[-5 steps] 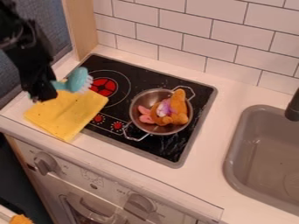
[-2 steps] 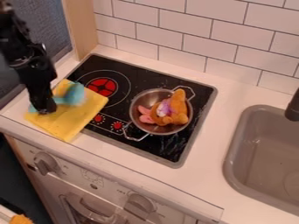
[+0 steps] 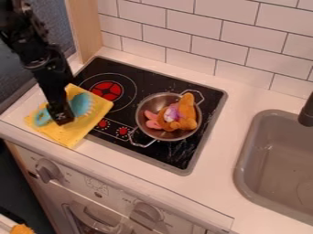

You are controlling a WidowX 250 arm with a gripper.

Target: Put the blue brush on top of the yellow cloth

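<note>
The gripper (image 3: 62, 119) is low over the yellow cloth at the left, opening to let go of the handle of the blue brush. Light blue and rounded, the brush head (image 3: 81, 104) shows just right of the gripper, with its bristles facing right. The looped end of the handle sticks out on the gripper's left, and the middle of the handle is hidden behind the gripper. Brush and gripper are both over the yellow cloth (image 3: 90, 118), which lies flat on the counter and overlaps the left edge of the stove.
Right of the cloth is the black stove (image 3: 177, 155), bearing a metal pot (image 3: 147, 130) with an orange and purple plush toy (image 3: 187, 109) inside. A grey sink (image 3: 275, 169) lies at the far right. White tiles and a wooden post (image 3: 84, 23) stand behind.
The gripper and blue brush came down over the cloth, then shifted slightly right and toward the front edge. The brush has turned a little. Cloth and pot stayed put.
</note>
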